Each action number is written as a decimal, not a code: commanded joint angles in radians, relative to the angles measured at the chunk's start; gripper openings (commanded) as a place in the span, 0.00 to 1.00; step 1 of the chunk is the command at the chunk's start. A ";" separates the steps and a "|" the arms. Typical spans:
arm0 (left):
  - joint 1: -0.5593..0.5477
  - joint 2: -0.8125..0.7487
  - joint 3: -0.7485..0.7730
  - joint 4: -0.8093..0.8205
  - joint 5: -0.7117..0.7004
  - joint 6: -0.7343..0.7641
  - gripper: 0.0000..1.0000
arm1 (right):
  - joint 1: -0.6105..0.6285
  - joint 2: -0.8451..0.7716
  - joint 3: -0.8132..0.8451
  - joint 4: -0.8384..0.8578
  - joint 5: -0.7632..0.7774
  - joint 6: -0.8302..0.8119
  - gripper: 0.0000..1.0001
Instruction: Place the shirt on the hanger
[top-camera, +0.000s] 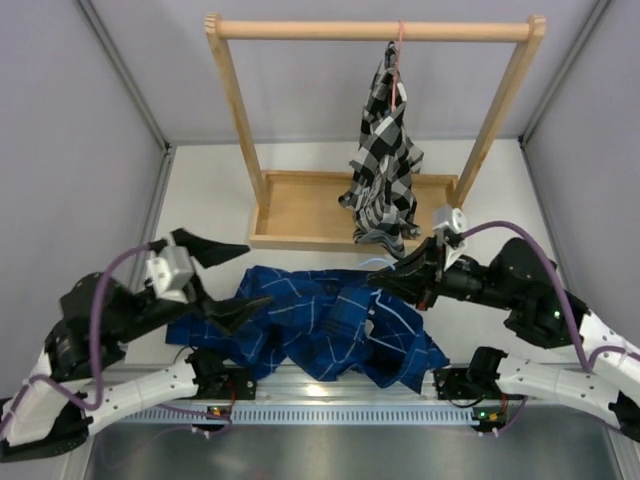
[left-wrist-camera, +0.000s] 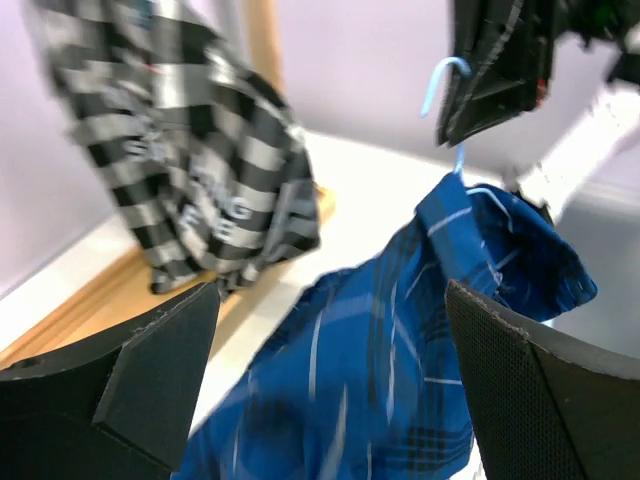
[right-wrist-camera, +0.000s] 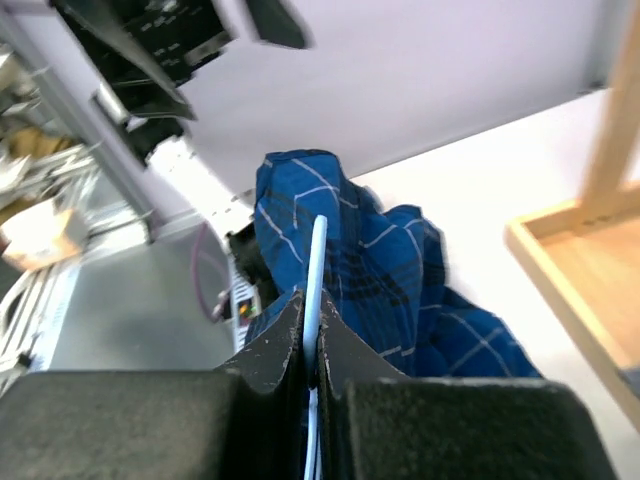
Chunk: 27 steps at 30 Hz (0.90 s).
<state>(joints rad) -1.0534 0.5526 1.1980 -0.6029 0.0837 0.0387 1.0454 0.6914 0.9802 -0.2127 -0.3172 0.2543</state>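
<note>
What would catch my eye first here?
A crumpled blue shirt hangs from the held hanger above the near edge of the table. Behind it, a black-and-white checked shirt hangs from a wooden rack. The right gripper pinches a thin light-blue hanger; the left gripper gapes open.

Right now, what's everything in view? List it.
shirt: one, dark blue with thin light lines, hanging from the held hanger between the arms
hanger: one, light blue wire, pinched in the right claw, lower part hidden by the shirt
checked shirt: one, black and white, hanging from the rack's rail
pink hanger: one, hooked over the rail, carrying the checked shirt
rack: one, pale wood, far side of the table
table: one, white
left claw: one, black, open above the shirt's left part
right claw: one, black, shut on the hanger
</note>
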 joint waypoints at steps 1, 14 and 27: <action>0.000 -0.120 -0.104 0.034 -0.211 -0.094 0.97 | 0.008 -0.058 0.093 -0.050 0.203 -0.007 0.00; 0.000 -0.037 -0.245 0.087 -0.398 -0.172 0.98 | 0.010 0.014 0.390 -0.185 0.066 -0.024 0.00; 0.000 0.059 -0.098 0.238 -0.896 -0.189 0.00 | 0.010 0.065 0.592 -0.298 0.153 -0.141 0.00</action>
<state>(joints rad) -1.0569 0.6140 0.9787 -0.4797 -0.5140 -0.1589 1.0454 0.7341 1.4628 -0.4965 -0.1936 0.1715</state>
